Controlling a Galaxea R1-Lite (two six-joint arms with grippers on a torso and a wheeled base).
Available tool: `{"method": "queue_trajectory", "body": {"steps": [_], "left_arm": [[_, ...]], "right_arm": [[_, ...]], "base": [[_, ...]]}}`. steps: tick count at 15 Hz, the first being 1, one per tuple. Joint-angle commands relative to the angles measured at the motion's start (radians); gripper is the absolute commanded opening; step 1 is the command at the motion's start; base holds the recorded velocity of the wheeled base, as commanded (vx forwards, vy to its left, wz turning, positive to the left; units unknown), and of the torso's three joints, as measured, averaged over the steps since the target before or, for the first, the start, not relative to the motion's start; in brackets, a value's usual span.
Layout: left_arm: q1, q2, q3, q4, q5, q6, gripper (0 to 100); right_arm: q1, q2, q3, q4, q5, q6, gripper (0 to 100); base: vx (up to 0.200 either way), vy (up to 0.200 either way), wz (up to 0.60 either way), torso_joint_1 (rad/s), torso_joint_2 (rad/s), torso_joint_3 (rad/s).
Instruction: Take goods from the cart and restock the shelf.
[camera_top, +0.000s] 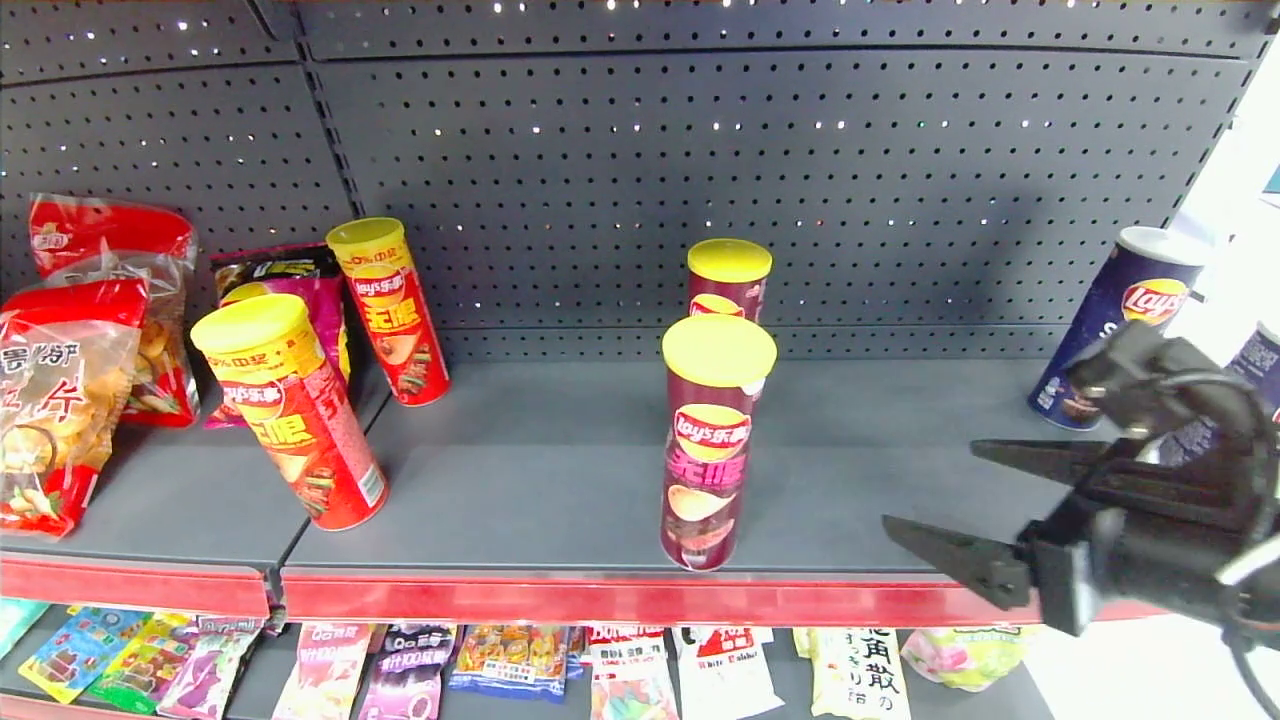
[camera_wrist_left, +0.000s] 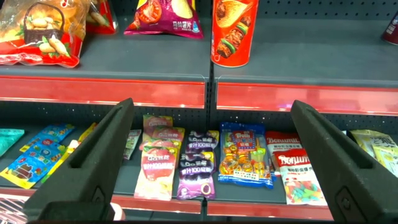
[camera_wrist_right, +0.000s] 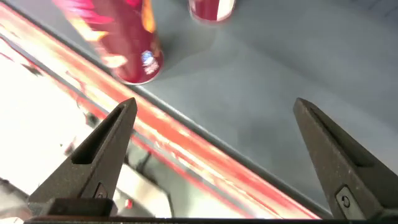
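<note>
Shelf (camera_top: 560, 470) matt grey metal, front strip (camera_top: 600, 600) glossy red; chip cans (camera_top: 705, 470) glossy w/ smooth plastic lids (camera_top: 718, 350); my right gripper (camera_top: 930, 485) matt black.

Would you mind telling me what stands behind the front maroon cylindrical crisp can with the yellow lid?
A second maroon can with a yellow lid stands behind the front maroon can, before the grey perforated back panel. Its lower body is covered.

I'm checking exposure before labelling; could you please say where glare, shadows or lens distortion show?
Head view: white washout past the right gripper, bright specks through the pegboard holes, its seams bowed. Right wrist view: washout below the red shelf lip, soft sheen on the grey shelf. Left wrist view: even light, no strong glare.
</note>
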Motion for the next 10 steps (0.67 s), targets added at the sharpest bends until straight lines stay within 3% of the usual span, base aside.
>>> {"method": "queue_trajectory", "body": {"steps": [1,3,5,7,10], "left_arm": [[0.0,0.0,0.0,0.0,0.0,0.0,100],[0.0,0.0,0.0,0.0,0.0,0.0,100],[0.0,0.0,0.0,0.0,0.0,0.0,100],[0.0,0.0,0.0,0.0,0.0,0.0,100],[0.0,0.0,0.0,0.0,0.0,0.0,100]], "right_arm": [[-0.342,-0.442,0.164,0.007,0.297,-0.103,100],[-0.507,-0.612,0.246,-0.001,0.427,-0.101,100],[-0.556,-0.715,0.318,-0.003,0.372,-0.064,100],[-0.661,-0.793,0.386,-0.003,0.349,-0.05,100],[-0.675,-0.951,0.492,0.011,0.341,0.003,100]], "base": [[0.0,0.0,0.0,0.0,0.0,0.0],[0.0,0.0,0.0,0.0,0.0,0.0],[0.0,0.0,0.0,0.0,0.0,0.0],[0.0,0.0,0.0,0.0,0.0,0.0],[0.0,0.0,0.0,0.0,0.0,0.0]]}}
